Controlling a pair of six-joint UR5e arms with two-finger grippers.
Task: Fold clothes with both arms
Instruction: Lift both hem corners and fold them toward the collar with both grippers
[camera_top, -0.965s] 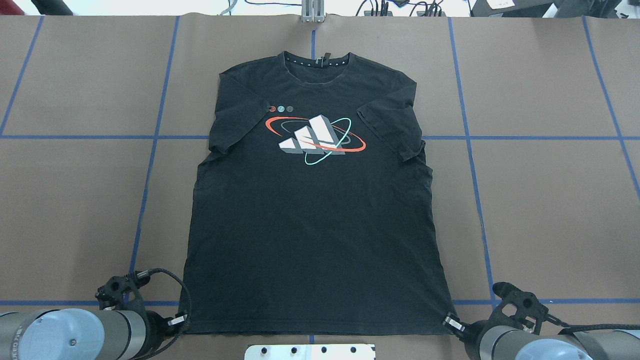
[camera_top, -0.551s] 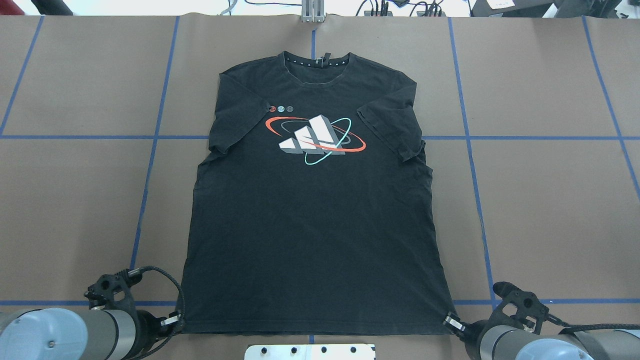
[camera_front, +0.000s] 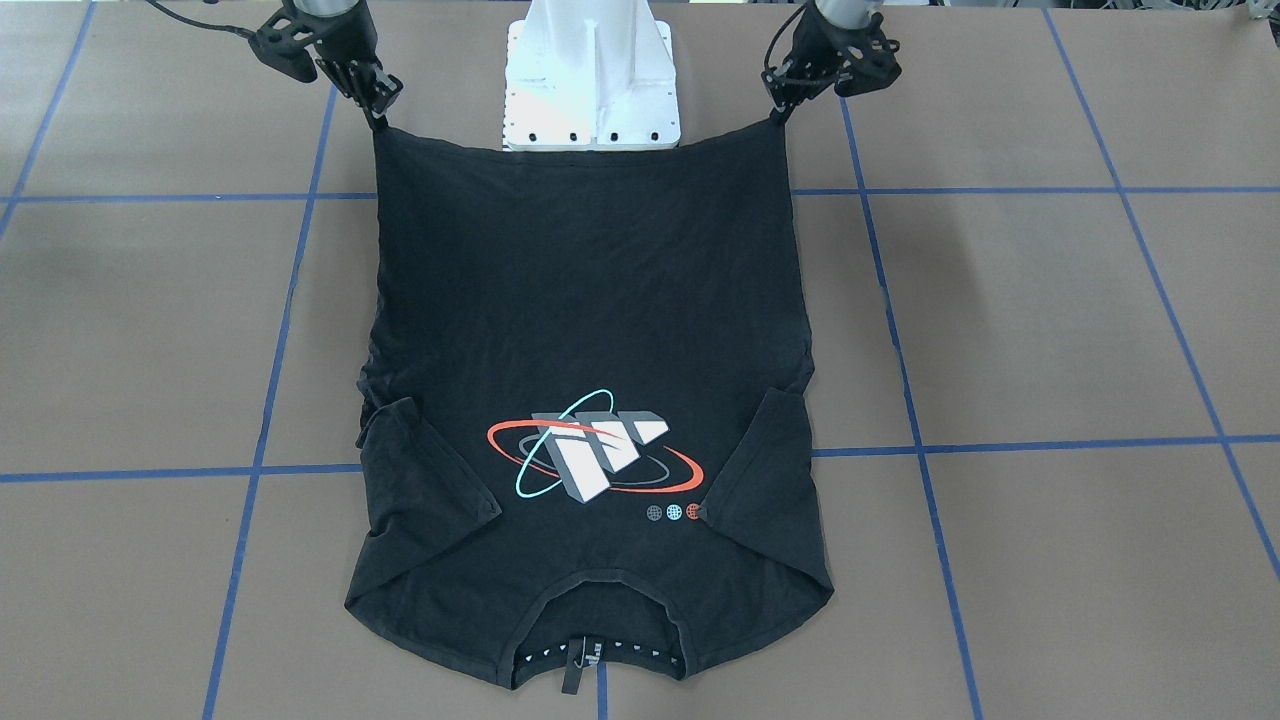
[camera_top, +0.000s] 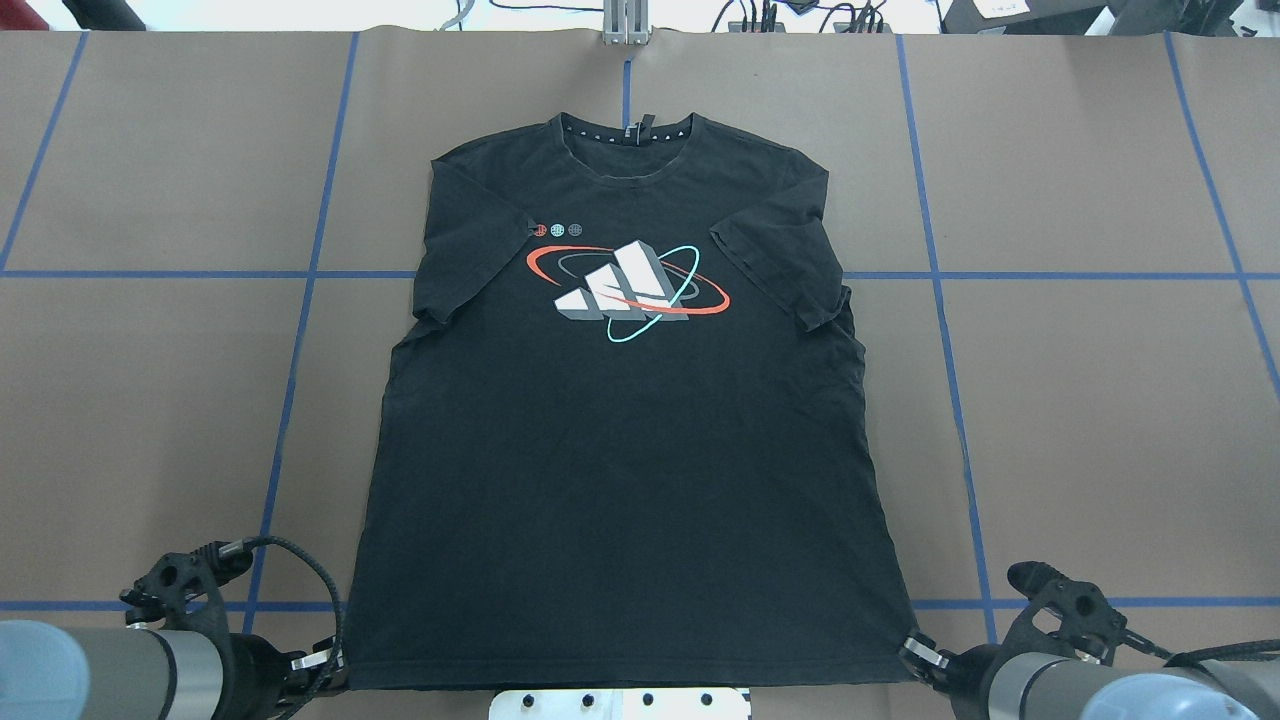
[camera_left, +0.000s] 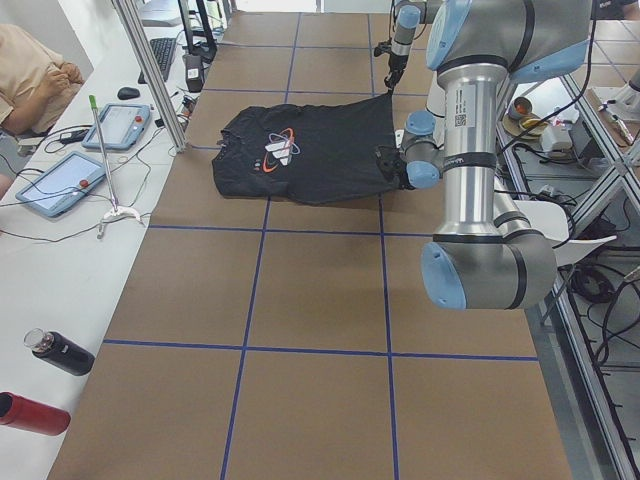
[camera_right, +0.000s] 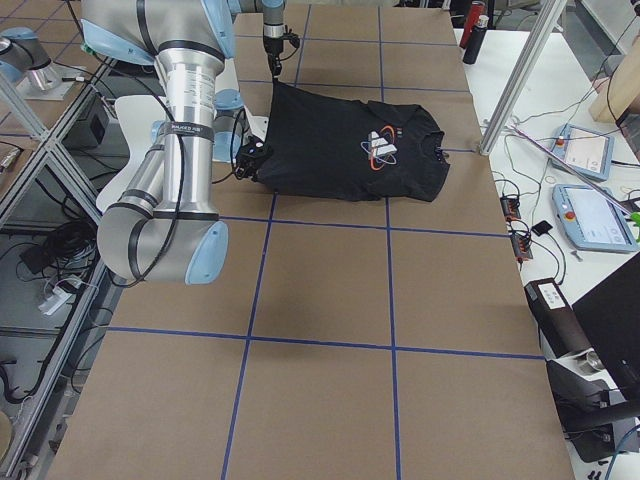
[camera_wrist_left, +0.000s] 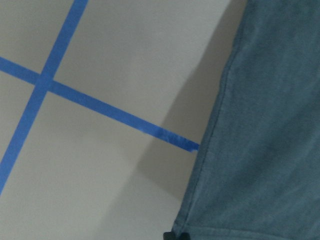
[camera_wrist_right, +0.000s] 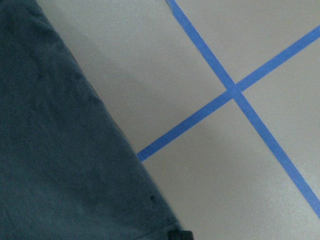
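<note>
The black T-shirt (camera_top: 620, 450) lies graphic side up, its orbit graphic (camera_top: 625, 290) toward the far collar. My left gripper (camera_top: 335, 665) is shut on the near left hem corner. My right gripper (camera_top: 915, 650) is shut on the near right hem corner. In the front-facing view the hem sags between the left gripper (camera_front: 775, 118) and the right gripper (camera_front: 378, 118), raised a little off the table, while the rest of the T-shirt (camera_front: 590, 300) rests flat. Each wrist view shows a held corner of the T-shirt at its bottom edge (camera_wrist_left: 250, 150) (camera_wrist_right: 60, 150).
The white pedestal base (camera_front: 592, 75) stands just behind the raised hem. Blue tape lines (camera_top: 300, 300) grid the brown table cover. Tablets (camera_left: 58, 182) and bottles (camera_left: 60, 352) lie on the operators' side table, past a metal post (camera_left: 150, 75).
Both grippers have lifted the hem corners, the left one more. The whole T-shirt has slid slightly toward the robot.
</note>
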